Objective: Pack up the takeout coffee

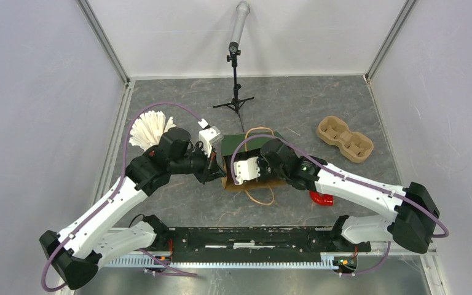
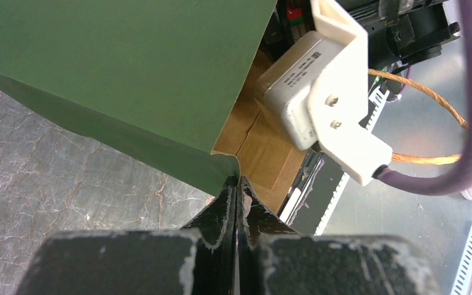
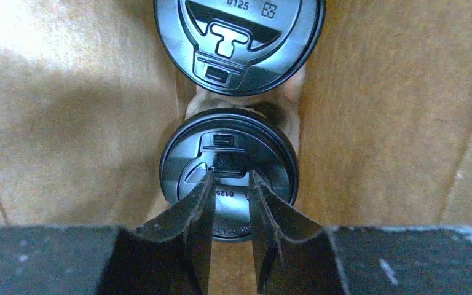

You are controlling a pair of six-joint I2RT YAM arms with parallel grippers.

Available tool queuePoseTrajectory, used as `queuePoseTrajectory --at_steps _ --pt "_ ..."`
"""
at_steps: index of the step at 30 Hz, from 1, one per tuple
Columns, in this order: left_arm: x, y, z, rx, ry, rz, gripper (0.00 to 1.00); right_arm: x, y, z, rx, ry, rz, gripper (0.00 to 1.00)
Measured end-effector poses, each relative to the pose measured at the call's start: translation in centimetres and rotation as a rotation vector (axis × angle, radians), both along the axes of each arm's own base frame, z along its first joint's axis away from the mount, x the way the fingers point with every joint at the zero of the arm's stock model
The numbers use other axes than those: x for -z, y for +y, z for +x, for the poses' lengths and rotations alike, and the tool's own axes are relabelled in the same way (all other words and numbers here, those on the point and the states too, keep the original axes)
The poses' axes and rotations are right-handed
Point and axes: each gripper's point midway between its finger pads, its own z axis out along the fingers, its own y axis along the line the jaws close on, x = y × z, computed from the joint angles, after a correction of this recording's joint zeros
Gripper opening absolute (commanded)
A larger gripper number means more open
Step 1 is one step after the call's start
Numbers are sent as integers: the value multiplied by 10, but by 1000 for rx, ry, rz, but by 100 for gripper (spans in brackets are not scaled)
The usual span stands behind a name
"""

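The green paper bag (image 1: 246, 145) stands at the table's middle with its mouth open. My left gripper (image 2: 238, 184) is shut on the bag's rim (image 2: 224, 161) and pinches the paper at a corner. My right gripper (image 3: 230, 179) reaches down inside the bag, its fingers a little apart with nothing between them. Just below its fingertips stands a takeout coffee with a black lid (image 3: 228, 147). A second black-lidded takeout coffee (image 3: 239, 43) stands behind it, deeper in the bag. In the top view both cups are hidden by the bag and my right wrist (image 1: 249, 167).
A brown cardboard cup carrier (image 1: 345, 139) lies at the back right. White sticks (image 1: 150, 128) fan out at the left behind my left arm. A red object (image 1: 321, 199) lies under my right arm. A small tripod (image 1: 236, 98) stands at the back. The bag's rope handle (image 1: 259, 198) trails forward.
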Motion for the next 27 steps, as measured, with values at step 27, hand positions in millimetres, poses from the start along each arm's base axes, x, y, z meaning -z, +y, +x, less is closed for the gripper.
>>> queuePoseTrajectory --at_steps 27 --pt "-1 -1 1 -7 5 -8 2 5 -9 2 43 26 22 33"
